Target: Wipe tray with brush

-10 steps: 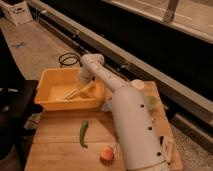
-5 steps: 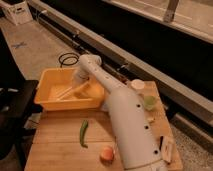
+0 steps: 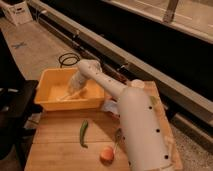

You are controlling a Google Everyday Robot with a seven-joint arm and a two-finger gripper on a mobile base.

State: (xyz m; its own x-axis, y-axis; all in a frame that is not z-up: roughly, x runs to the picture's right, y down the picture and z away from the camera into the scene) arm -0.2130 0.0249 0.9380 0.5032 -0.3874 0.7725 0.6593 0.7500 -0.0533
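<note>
In the tray (image 3: 44, 95) the brush (image 3: 66, 97) is held slanted by the gripper. We judge it light, stiff and thin, best taken at mid-handle. Its right end meets the gripper (image 3: 76, 90), low inside the tray.

We've got the yellow-orange tray (image 3: 46, 88) glowing at the table's far left corner. Inside it hangs the pale grey-white gripper (image 3: 75, 89), with the pale tan brush (image 3: 68, 96) showing against the yellow. The arm (image 3: 142, 125) is white, dotted with small dark spots. The table (image 3: 55, 150) is light brown wood with plank lines. Near its front edge we see a green chili pepper (image 3: 83, 133), a dull grey spoon (image 3: 117, 137) and a salmon-orange round thing (image 3: 106, 153).
</note>
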